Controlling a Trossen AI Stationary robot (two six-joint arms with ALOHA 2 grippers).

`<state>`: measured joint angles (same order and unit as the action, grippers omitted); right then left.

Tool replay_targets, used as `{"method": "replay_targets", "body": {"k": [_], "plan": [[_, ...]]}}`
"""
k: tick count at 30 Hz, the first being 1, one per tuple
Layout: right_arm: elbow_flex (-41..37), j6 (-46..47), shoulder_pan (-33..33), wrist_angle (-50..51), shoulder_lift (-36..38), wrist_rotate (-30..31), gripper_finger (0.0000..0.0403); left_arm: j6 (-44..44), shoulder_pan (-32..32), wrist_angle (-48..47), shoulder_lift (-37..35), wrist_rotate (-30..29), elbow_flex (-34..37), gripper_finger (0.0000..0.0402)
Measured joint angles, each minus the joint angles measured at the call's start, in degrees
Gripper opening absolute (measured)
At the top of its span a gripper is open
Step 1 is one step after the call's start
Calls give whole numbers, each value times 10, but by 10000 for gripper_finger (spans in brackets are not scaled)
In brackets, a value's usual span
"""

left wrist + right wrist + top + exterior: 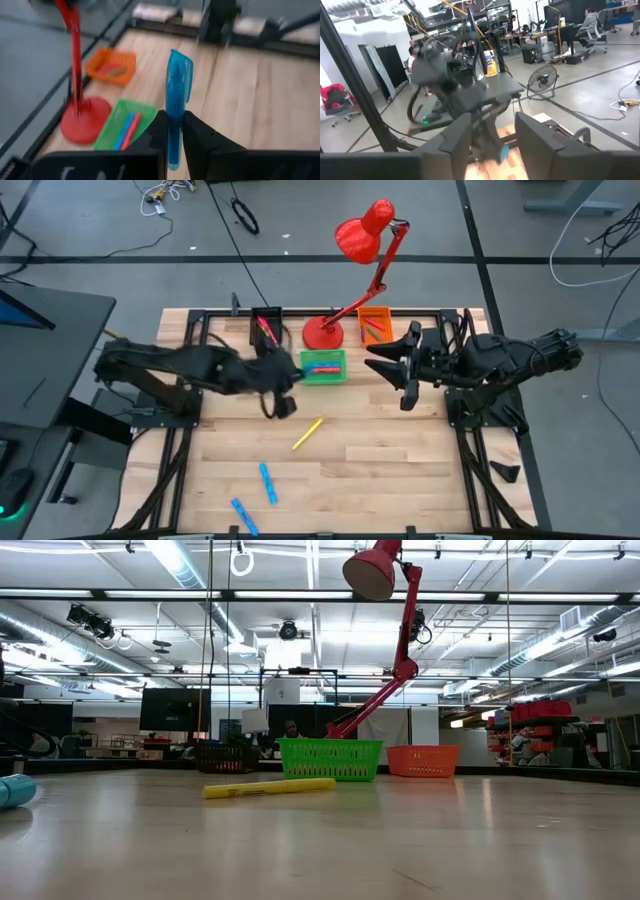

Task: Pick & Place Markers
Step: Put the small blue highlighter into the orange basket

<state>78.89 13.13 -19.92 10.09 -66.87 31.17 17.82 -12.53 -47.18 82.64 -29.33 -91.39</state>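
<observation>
Blue marker (177, 100) clamped lengthwise in left pincer (172, 134), pointing ahead

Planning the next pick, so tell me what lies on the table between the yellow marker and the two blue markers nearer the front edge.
Nothing: in the high view, only bare wood separates the yellow marker from the blue markers.

red lamp (368, 255) over bins (323, 366); front tabletop (400, 470) open

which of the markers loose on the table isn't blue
The yellow marker, lying alone near the table's middle. The other two loose markers are blue and lie closer to the front edge.
</observation>
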Motion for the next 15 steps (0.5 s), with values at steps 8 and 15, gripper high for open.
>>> {"method": "replay_targets", "body": {"k": [8, 15], "plan": [[0, 1, 10, -13, -16, -2, 238, -68, 1, 99, -84, 0, 0, 36], [0, 4, 16, -22, -22, -7, 248, -120, -13, 214, -116, 11, 0, 36]]}}
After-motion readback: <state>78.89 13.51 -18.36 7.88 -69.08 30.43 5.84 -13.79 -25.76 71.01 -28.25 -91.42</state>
